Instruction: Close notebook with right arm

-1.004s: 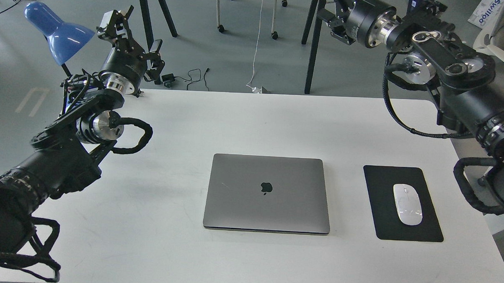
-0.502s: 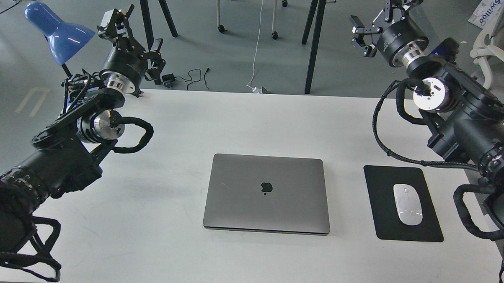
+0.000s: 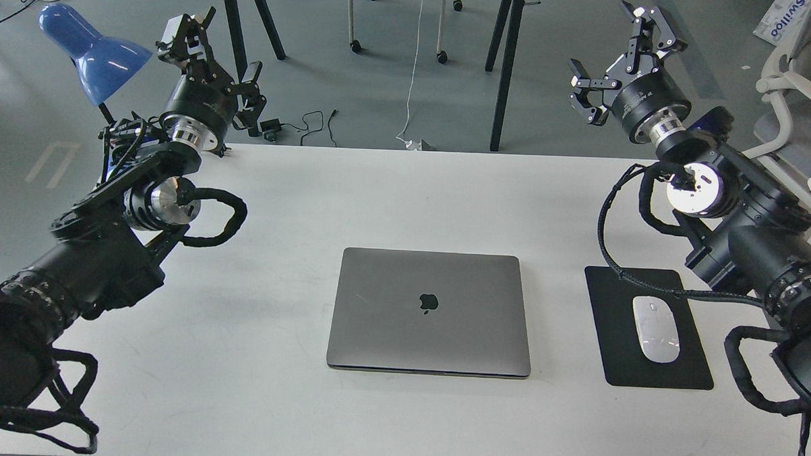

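The space-grey notebook (image 3: 430,311) lies flat in the middle of the white table (image 3: 251,384). Its lid is down and the dark apple logo faces up. My right gripper (image 3: 620,56) is open and empty. It is raised beyond the table's far right edge, well away from the notebook. My left gripper (image 3: 216,56) is open and empty. It is raised past the table's far left corner.
A black mouse pad (image 3: 648,327) with a white mouse (image 3: 655,328) lies right of the notebook, under my right arm. A blue desk lamp (image 3: 91,48) stands at the far left. Table legs and cables are on the floor beyond the table.
My right arm has swung from the top right down and toward the table's right side, and its gripper now points up and away. The notebook and left arm have not moved.
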{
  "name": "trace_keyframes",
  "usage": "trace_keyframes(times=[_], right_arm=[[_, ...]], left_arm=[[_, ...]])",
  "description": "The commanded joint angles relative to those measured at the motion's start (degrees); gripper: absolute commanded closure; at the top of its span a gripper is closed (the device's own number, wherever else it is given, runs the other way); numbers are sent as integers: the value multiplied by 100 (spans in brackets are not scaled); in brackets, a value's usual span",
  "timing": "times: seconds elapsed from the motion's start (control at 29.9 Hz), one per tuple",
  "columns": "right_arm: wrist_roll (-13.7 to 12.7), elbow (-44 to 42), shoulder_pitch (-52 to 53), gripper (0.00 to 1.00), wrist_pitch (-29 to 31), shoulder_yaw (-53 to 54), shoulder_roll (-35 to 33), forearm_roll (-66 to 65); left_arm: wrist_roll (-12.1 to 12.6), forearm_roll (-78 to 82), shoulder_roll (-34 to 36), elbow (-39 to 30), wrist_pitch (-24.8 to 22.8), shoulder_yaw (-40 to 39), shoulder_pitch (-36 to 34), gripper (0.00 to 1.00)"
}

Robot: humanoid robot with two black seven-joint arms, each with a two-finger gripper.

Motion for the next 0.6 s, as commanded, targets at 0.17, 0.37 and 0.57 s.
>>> trace_keyframes(times=[0.17, 0.37, 0.57], right_arm=[[20, 15, 39, 0, 12, 7, 19, 0], [20, 15, 13, 0, 12, -2, 2, 0], [20, 15, 22, 0, 12, -2, 11, 0]], left_arm=[[0, 0, 0, 0, 0, 0, 0, 0], [0, 0, 0, 0, 0, 0, 9, 0], [0, 0, 0, 0, -9, 0, 9, 0]])
